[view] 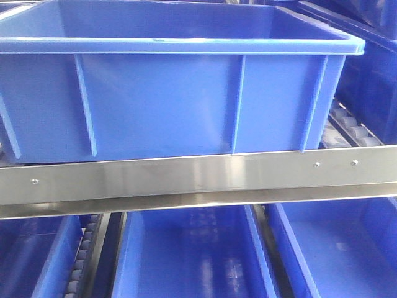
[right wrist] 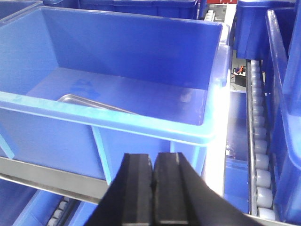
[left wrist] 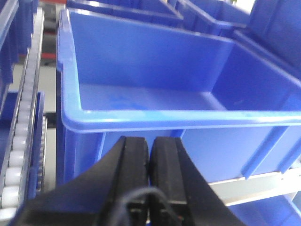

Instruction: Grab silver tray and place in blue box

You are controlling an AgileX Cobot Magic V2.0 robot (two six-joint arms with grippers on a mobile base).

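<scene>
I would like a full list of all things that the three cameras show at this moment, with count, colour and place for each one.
blue box: one, bright blue, on the upper shelf in front of the robot, behind the metal rail.
silver tray: one, shiny silver, lying on the floor of the blue box near its front wall; only a part shows, in the right wrist view.
metal rail: one, silver, along the front edge of the shelf.
other blue crates: several, blue, on the lower level and around the box.
roller tracks: at least two, white rollers, beside the box on both sides.
left gripper: one, black, shut, empty, in front of the box.
right gripper: one, black, shut, empty, in front of the box.
</scene>
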